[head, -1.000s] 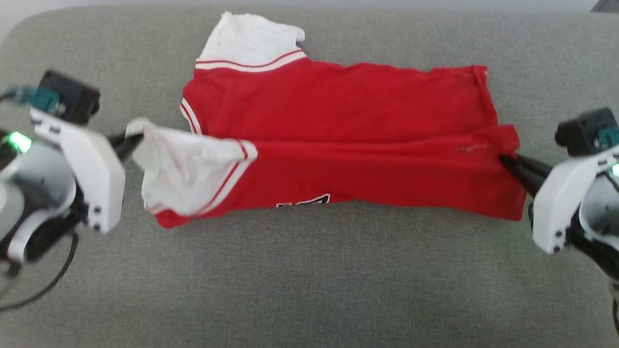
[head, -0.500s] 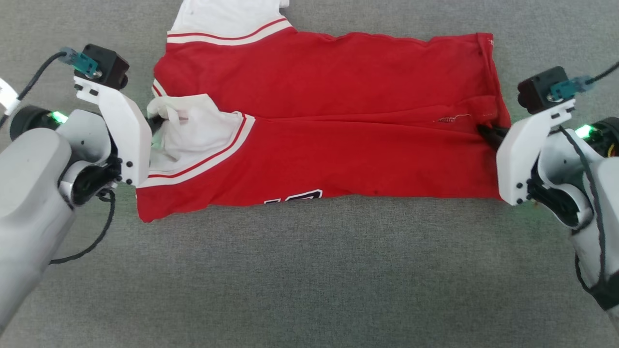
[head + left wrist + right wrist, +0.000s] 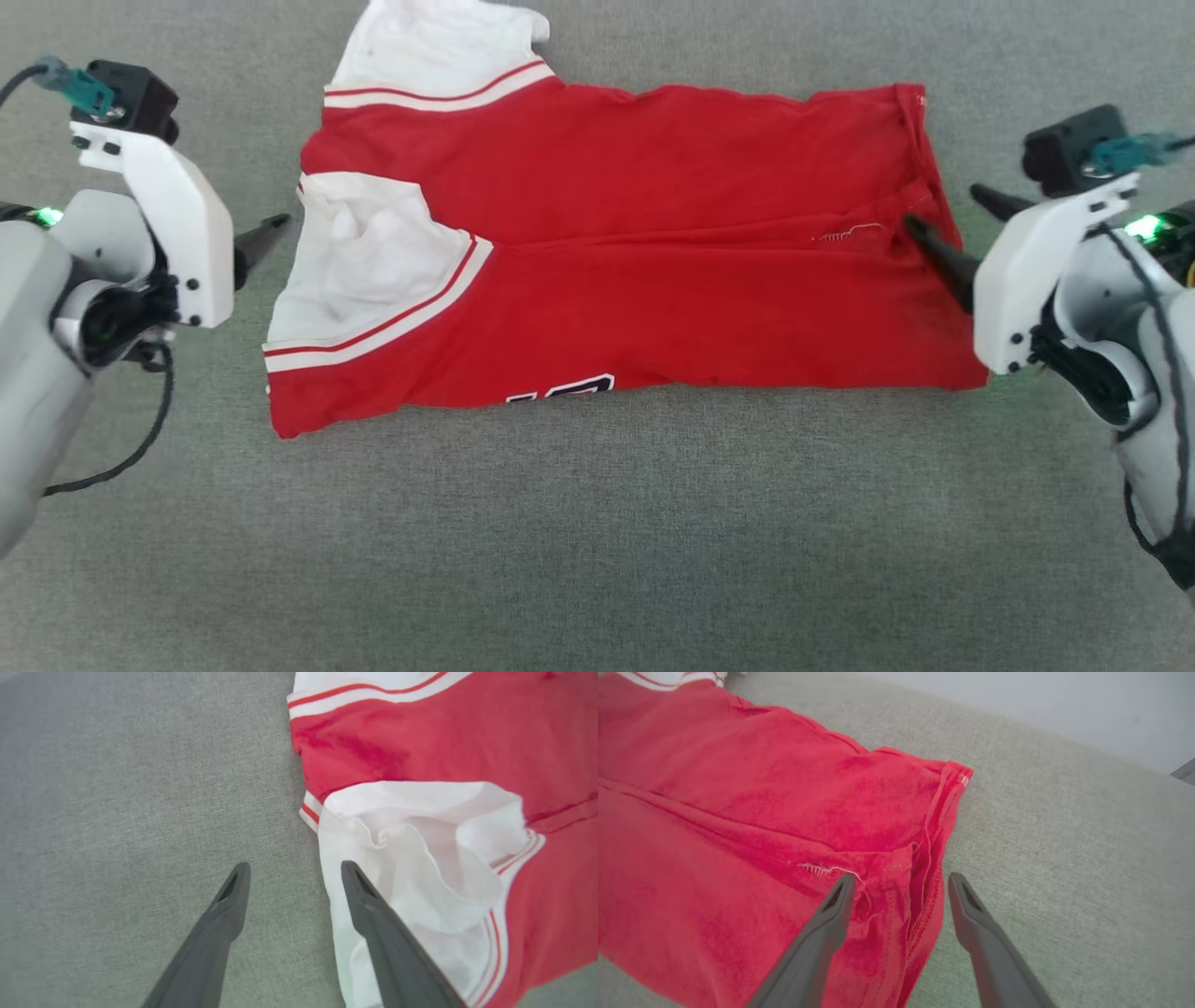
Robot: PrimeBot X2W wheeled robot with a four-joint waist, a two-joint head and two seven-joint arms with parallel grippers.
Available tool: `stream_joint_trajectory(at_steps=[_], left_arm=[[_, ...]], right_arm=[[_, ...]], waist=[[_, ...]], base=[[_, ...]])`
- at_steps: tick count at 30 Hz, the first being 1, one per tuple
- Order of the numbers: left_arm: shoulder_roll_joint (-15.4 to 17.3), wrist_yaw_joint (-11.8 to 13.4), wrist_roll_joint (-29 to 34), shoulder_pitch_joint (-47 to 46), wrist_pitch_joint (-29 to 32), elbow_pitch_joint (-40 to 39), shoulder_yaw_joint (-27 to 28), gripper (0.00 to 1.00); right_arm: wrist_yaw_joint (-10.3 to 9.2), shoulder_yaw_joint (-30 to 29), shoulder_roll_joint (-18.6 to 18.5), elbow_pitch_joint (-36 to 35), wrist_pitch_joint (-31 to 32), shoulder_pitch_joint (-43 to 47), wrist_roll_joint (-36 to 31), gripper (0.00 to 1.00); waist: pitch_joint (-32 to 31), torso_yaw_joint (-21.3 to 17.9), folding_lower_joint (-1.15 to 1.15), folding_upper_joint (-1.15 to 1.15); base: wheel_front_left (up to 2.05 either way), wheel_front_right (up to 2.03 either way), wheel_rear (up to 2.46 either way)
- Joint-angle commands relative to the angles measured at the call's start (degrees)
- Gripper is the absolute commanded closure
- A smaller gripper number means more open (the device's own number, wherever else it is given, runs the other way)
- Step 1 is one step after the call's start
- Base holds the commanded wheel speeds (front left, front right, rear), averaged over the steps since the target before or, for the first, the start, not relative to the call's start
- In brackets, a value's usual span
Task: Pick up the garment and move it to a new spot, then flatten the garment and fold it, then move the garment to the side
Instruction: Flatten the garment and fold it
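Red garment (image 3: 653, 233) lies folded lengthwise on the grey upholstered surface (image 3: 597, 541), with black lettering peeking out at its near edge. Change in the last second: both grips are released. Left gripper (image 3: 294, 870): jaws wide, beside the white sleeve (image 3: 364, 261), now dropped flat. Right gripper (image 3: 902, 879): jaws wide, straddling the hem (image 3: 920, 187). Judgement: this fold is set; further folding and the move aside remain.

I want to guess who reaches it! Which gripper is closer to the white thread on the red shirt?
Right. The right gripper hangs open beside the thread; the left gripper is open at the opposite end of the shirt.
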Motion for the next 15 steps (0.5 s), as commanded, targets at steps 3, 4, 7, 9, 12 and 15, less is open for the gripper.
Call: stream_joint_trajectory(at_steps=[3,4,7,9,12,15], left_arm=[[2.0,1.5,-1.4,2.1,0.9,-3.5,0.7,0.0],[2.9,2.1,-1.6,2.8,1.1,-5.1,0.8,0.0],[5.6,4.9,-2.7,5.8,1.5,-11.3,1.5,0.0],[7.5,7.1,-4.1,8.3,1.8,-16.2,2.1,0.0],[10.6,11.0,-5.4,12.4,1.8,-23.9,2.7,0.0],[13.8,15.1,-6.5,16.6,2.0,-30.9,3.0,0.0]], right_arm=[[-0.05,-2.4,0.2,-2.2,-3.3,2.3,-1.0,0.0],[-0.05,-3.6,0.4,-2.9,-4.3,3.1,-1.5,0.0],[-0.05,-7.9,1.6,-5.6,-8.3,5.6,-3.6,0.0],[-0.05,-10.8,3.2,-7.9,-11.0,7.3,-5.6,0.0],[-0.05,-15.9,5.9,-11.6,-15.0,10.2,-9.3,0.0],[-0.05,-20.0,8.6,-15.4,-18.1,12.9,-12.6,0.0]], waist=[[-1.3,0.3,0.0,0.0],[-1.7,0.3,0.0,0.0],[-2.5,0.2,0.0,0.0],[-2.8,0.0,0.0,0.0],[-3.0,-0.5,0.0,0.0],[-3.1,-1.1,0.0,0.0]], base=[[0.0,0.0,0.0],[0.0,0.0,0.0],[0.0,0.0,0.0],[0.0,0.0,0.0],[0.0,0.0,0.0],[0.0,0.0,0.0]])
